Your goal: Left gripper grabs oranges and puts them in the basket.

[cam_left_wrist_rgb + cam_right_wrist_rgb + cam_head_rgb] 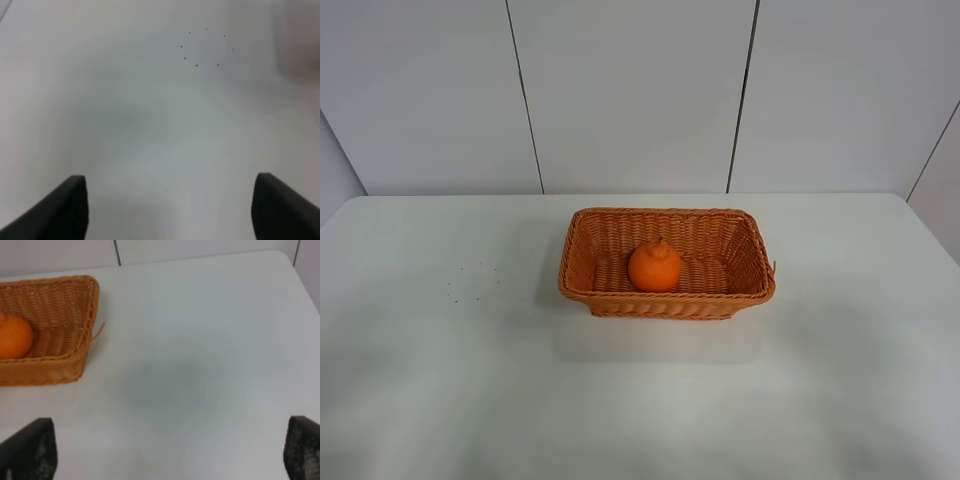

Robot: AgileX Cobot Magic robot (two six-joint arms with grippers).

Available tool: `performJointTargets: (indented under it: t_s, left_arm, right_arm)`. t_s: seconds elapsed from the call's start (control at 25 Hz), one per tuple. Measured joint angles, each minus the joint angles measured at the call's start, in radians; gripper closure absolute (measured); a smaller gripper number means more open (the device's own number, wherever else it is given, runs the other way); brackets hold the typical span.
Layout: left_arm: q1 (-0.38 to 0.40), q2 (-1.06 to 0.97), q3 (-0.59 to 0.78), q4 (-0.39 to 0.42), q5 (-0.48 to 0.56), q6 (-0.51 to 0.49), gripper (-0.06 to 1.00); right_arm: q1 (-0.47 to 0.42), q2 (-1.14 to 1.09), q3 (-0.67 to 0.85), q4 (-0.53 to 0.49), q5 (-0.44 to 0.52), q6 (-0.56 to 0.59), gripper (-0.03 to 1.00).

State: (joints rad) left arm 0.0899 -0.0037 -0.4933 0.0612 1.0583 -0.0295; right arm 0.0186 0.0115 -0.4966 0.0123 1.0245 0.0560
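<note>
The orange (654,266) sits upright inside the wicker basket (590,290), near its middle, at the centre of the white table. The right wrist view also shows the orange (14,337) in the basket (75,365). Neither arm shows in the exterior high view. In the left wrist view my left gripper (170,210) is open and empty over bare table, its fingertips (55,210) wide apart. In the right wrist view my right gripper (170,452) is open and empty, off to one side of the basket.
The white table (440,380) has a ring of small dark specks (470,275) left of the basket, also in the left wrist view (205,47). A grey panelled wall (640,90) stands behind the table's far edge.
</note>
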Motion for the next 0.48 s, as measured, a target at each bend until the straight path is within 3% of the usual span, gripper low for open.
performJointTargets:
  t_s: [0.48]
  left_arm:
    - [0.000,0.000,0.000,0.010,0.000,0.000,0.16]
  right_arm:
    - [0.000,0.000,0.000,0.000,0.000,0.000,0.27]
